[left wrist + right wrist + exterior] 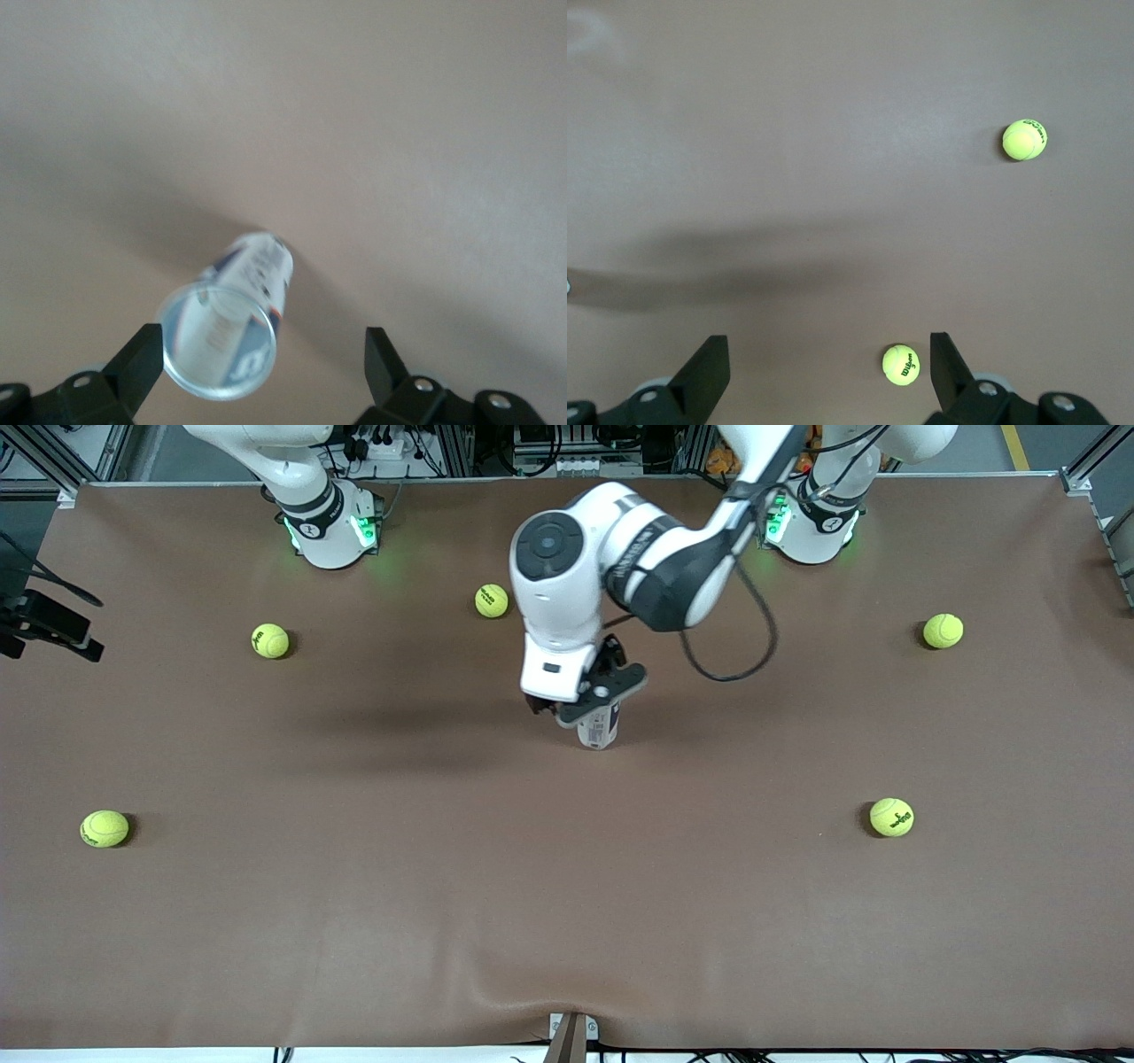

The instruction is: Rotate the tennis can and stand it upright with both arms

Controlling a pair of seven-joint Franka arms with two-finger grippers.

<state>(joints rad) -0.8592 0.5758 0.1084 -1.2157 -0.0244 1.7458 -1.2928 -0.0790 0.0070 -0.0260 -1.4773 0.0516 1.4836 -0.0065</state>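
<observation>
The tennis can stands on end at the middle of the table, its white and dark-blue label showing below the hand. In the left wrist view the can shows from above through its clear round top. My left gripper hangs just over it, open wide. The can's top lies between the fingers, close against one finger and well apart from the other. My right gripper is open and empty, high over bare table. Its fingers show at the left edge of the front view.
Several yellow-green tennis balls lie scattered: one near the bases, one and one toward the right arm's end, one and one toward the left arm's end. Two balls show in the right wrist view.
</observation>
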